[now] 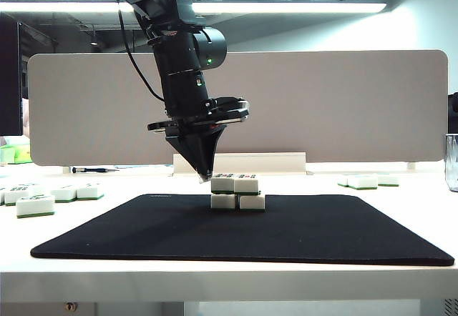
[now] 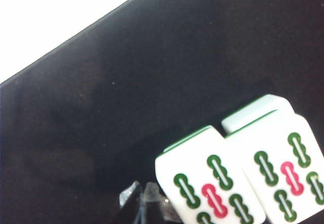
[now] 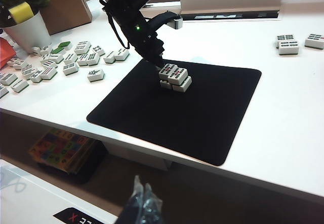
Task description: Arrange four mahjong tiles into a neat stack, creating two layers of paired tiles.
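Exterior view: left tool pinched empty, tip just beside upper-left tile of stack mid-mat; right tool seemingly closed, parked well off the tabletop; risked nudging upper pair askew, already slightly offset on lower pair, toppling unlikely

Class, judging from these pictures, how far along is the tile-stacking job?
Done: four mahjong tiles sit two over two on the black mat. In hand: nothing; the shut left hand is beside the top layer, seemingly nudging. Left: squaring the offset upper pair. The right hand hangs off the table.
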Motion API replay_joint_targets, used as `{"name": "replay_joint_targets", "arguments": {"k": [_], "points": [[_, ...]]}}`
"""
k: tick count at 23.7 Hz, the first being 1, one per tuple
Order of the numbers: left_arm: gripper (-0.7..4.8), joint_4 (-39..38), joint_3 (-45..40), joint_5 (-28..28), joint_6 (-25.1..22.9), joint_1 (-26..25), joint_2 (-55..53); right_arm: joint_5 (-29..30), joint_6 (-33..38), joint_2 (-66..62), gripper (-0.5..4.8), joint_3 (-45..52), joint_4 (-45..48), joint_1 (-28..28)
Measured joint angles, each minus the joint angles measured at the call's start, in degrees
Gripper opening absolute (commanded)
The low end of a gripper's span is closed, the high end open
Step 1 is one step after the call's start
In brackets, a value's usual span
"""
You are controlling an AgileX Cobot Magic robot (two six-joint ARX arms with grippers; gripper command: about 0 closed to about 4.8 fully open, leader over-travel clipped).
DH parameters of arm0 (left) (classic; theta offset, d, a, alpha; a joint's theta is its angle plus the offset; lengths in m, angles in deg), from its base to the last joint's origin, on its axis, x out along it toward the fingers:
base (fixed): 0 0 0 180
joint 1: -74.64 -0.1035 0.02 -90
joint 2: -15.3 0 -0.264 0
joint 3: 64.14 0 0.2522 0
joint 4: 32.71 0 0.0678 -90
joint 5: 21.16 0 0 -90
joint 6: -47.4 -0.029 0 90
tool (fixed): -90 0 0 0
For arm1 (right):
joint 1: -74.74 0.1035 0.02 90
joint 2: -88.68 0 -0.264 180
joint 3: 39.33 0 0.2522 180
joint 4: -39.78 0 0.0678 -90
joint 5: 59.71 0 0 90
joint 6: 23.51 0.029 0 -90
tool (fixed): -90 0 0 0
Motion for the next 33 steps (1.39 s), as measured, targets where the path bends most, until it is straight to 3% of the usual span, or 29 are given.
{"name": "replay_joint_targets", "arguments": {"k": [20,27,33], "points": [[-0.05,-1.3,0.3,-0.8,-0.1,0.0,0.0,0.0,0.0,0.0,-0.01,0.0,0.0,0.0],[-0.05,-11.0,2.8,10.8,-4.0,-0.1,4.7,0.0,0.0,0.0,-0.01,0.0,0.0,0.0],[-0.05,-15.1,2.8,12.8,-5.3,-3.3,17.2,0.0,0.0,0.0,-0.01,0.0,0.0,0.0]]}}
